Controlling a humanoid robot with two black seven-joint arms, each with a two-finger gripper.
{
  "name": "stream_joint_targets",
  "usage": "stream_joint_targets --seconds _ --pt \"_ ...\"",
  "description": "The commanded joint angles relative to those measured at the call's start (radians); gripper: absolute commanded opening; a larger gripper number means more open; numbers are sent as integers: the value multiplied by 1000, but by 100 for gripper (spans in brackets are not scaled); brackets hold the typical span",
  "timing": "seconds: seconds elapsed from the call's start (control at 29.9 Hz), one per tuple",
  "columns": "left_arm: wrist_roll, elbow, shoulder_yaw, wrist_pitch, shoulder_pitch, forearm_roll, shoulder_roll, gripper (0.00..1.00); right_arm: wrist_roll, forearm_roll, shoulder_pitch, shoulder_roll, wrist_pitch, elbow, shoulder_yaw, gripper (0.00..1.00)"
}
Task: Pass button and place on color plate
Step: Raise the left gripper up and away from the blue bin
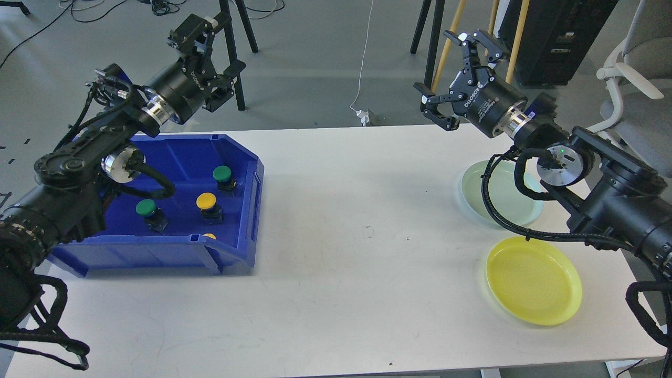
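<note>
**Tools idle above the counter, buttons unpicked in the bin**

Both tools hang empty in the head view, the only one given. The left tool (202,37) is raised behind the blue bin (239,231), seen partly end-on; it grips nothing, and its fingers stand wide open. The right tool (455,79) is held high past the counter (336,252) with its fingers spread wide, also empty.

The buttons lie inside the bin: a green button (222,174) toward the back, another green button (145,208) to the left, a yellow button (206,200) between them, and a yellow sliver (209,236) half hidden behind the front wall. The pale green plate (520,210) and yellow plate (533,278) sit well apart from the bin, by the right arm.

Likely risks: the left arm's cable hangs low over the bin and could snag or nudge a button. The buttons stand close together, so a reach may clip a neighbour. A mid-air handover could drop one, or the wrong colour plate could receive it.
</note>
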Motion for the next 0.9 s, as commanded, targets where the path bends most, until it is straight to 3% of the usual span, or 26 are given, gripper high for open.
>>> stream_joint_targets --seconds 0.0,0.17,0.27,0.44,0.5,0.7,0.87 --pt "0 2 0 0 1 -54 21 100 4 0 14 5 0 -27 28 99" --pt "0 78 -6 0 -12 -71 62 100 4 1 12 -1 0 -39 31 99" --pt "0 88 -66 0 -9 -143 17 100 8 18 8 -9 0 -40 43 99" --pt "0 -102 -240 0 74 -218 24 100 28 52 -3 -41 0 -82 46 99" --pt "0 -219 -247 0 84 -205 96 100 28 49 -20 -62 0 -80 39 99" --pt "0 -538 -131 0 26 65 418 100 31 56 -98 -136 0 -79 59 99" --pt "0 -653 194 0 -192 445 599 100 32 58 -138 -174 0 -62 117 99"
